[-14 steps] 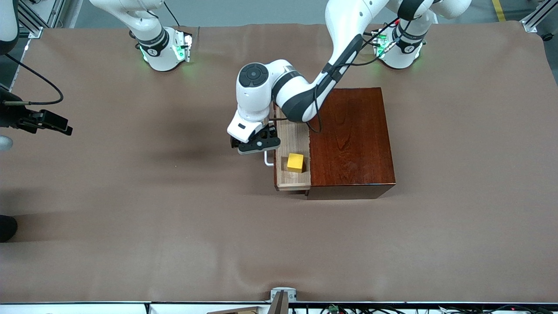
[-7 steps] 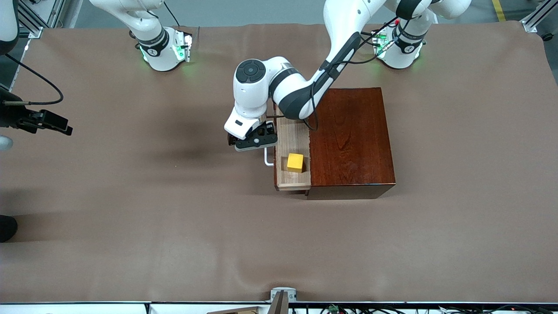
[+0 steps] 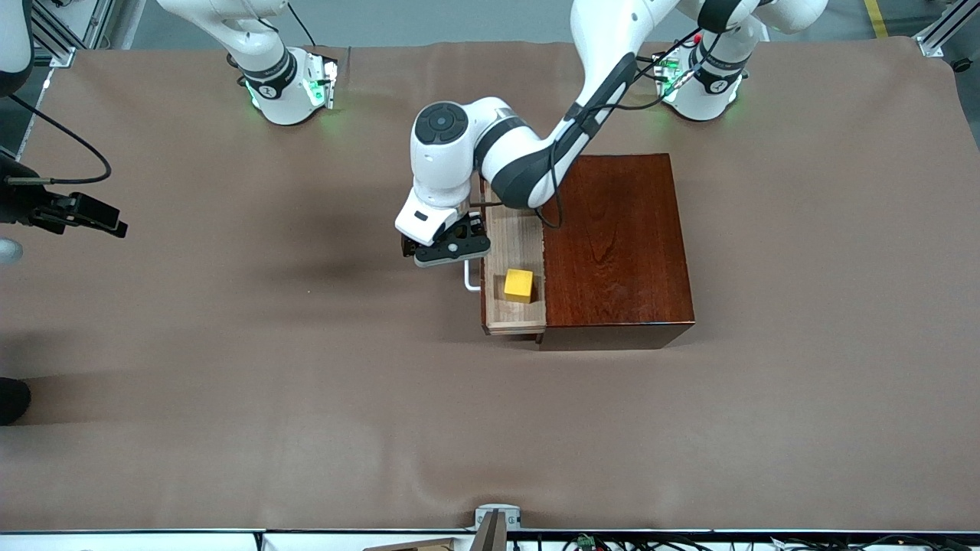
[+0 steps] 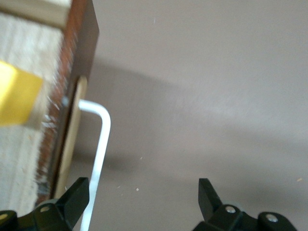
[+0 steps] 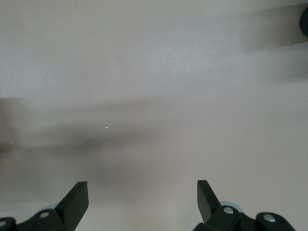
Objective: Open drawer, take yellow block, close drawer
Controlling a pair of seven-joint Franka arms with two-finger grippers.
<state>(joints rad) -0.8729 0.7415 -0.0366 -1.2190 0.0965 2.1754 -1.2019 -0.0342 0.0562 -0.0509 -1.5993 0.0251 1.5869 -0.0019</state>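
The drawer [image 3: 514,312] stands pulled out of the dark reddish-brown wooden box [image 3: 620,245] toward the right arm's end of the table. The yellow block [image 3: 518,285] sits on its pale floor and shows in the left wrist view [image 4: 17,94]. The white handle [image 3: 470,278] also shows there [image 4: 101,139]. My left gripper [image 3: 446,251] is open and empty above the handle. In the left wrist view [image 4: 143,188] the bar runs just inside one finger [image 4: 77,192]. My right gripper [image 3: 103,220] waits open over bare table at the right arm's end, also seen in its wrist view [image 5: 142,192].
A brown cloth [image 3: 306,383] covers the whole table. The left arm's elbow [image 3: 459,153] hangs over the part of the drawer farthest from the front camera. A small metal fixture [image 3: 496,516] sits at the table edge nearest the front camera.
My left gripper has shifted slightly away from the front camera over the handle. The drawer, the block and the right arm have not moved.
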